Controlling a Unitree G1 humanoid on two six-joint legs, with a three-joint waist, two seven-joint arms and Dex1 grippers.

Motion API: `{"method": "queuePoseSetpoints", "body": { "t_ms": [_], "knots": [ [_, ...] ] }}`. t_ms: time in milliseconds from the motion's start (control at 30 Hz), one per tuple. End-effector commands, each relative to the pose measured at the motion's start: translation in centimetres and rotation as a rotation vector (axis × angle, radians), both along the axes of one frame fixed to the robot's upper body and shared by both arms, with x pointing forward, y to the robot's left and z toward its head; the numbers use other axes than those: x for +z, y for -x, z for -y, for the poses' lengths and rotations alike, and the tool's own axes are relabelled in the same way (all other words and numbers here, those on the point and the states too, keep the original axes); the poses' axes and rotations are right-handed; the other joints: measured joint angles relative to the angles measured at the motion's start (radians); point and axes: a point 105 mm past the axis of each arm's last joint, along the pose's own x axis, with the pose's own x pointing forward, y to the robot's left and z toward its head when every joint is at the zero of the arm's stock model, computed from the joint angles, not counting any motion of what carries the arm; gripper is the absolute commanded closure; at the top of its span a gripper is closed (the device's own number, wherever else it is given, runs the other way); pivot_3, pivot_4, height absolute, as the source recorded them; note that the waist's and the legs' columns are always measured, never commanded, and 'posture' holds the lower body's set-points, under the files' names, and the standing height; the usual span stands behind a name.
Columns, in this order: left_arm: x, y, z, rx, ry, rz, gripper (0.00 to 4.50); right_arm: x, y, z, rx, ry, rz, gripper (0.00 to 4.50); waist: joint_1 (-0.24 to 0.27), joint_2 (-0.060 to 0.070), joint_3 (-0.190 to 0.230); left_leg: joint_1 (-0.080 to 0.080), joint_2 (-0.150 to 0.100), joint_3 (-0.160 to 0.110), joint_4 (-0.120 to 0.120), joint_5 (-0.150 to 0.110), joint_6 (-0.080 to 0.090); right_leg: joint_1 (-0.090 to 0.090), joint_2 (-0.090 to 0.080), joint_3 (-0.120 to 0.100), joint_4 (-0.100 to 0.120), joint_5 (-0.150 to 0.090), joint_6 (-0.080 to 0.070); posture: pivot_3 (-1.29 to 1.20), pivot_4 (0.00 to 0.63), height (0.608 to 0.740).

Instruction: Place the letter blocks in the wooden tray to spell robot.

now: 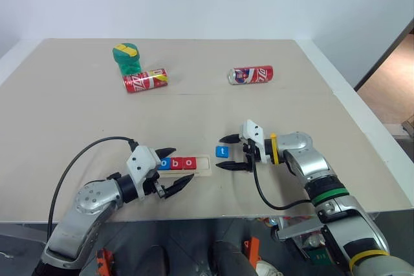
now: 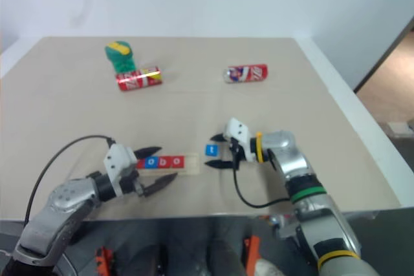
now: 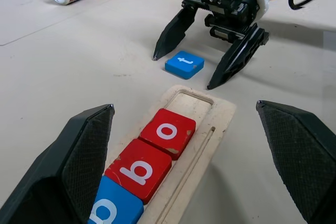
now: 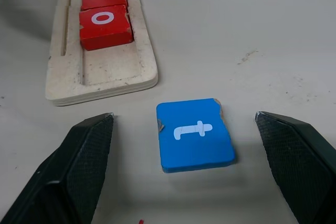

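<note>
"t" on blue block

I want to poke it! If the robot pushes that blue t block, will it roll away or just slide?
Probably slide. The blue t block is flat and square and lies on its face on the table, so it has nothing to roll on. It looks stiff, likely wood, since one corner shows a small chip. The open right gripper straddles it, so pinching its edges should work.

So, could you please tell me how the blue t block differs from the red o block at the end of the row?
The blue t block lies loose on the table between the right gripper's open fingers; the red o block sits in the wooden tray's groove. They differ in colour and letter. Both are flat square tiles with white letters.
</note>
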Motion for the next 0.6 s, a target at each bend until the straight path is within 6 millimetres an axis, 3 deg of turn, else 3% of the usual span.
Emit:
{"method": "queuePoseSetpoints", "body": {
  "t_ms": [33,233,267,333,367,500,600],
  "knots": [
    [0.7,0.5,0.3,-0.016,-0.004,0.039,0.0,-0.5,0.6,0.1,-0.131,-0.013,-0.053,0.27,0.0,0.0,0.0,0.001,0.0,0.0,0.0,0.0,0.0,0.001,0.0,0.0,0.0,0.0,0.0,0.0,0.15,0.74],
    [0.3,0.5,0.6,-0.02,-0.003,0.026,0.0,-1.2,2.2,-0.4,-0.224,-0.015,-0.047,0.27,0.002,-0.001,-0.001,0.001,0.0,0.0,0.0,0.0,0.0,0.001,0.0,0.0,0.0,0.0,0.0,0.0,0.15,0.74],
    [0.3,0.5,0.6,-0.021,-0.006,0.025,0.0,-1.4,2.2,-0.2,-0.237,-0.008,-0.043,0.55,0.002,-0.001,-0.001,0.001,0.0,0.0,0.0,0.0,0.0,0.0,0.0,0.0,0.0,0.0,0.0,0.0,0.15,0.74],
    [0.2,0.5,0.6,-0.022,-0.009,0.024,0.0,-1.4,2.2,0.0,-0.256,-0.005,-0.043,0.69,0.004,-0.001,-0.001,0.001,0.0,-0.001,-0.001,0.0,-0.001,0.0,0.0,0.0,0.0,-0.001,0.0,0.0,0.15,0.74],
    [0.2,0.5,0.6,-0.023,-0.012,0.024,0.0,-1.5,2.3,0.2,-0.261,-0.001,-0.04,1.17,0.004,-0.001,-0.001,0.001,0.0,0.0,-0.001,0.0,-0.001,0.0,0.0,0.0,0.0,-0.001,0.0,0.0,0.15,0.74],
    [0.2,0.5,0.6,-0.024,-0.021,0.026,0.0,-1.6,2.3,0.6,-0.279,0.012,-0.032,2.14,0.003,-0.001,-0.001,0.001,0.0,0.0,-0.001,0.0,-0.001,0.0,0.0,0.0,0.0,-0.001,0.0,0.0,0.15,0.74],
    [0.1,0.5,0.6,-0.026,-0.024,0.026,0.0,-1.6,2.1,0.7,-0.291,0.011,-0.023,3.29,0.003,-0.001,-0.001,0.001,0.0,0.0,-0.001,0.0,-0.001,0.0,0.0,0.0,0.0,-0.001,0.0,0.0,0.15,0.74]
  ]
}}
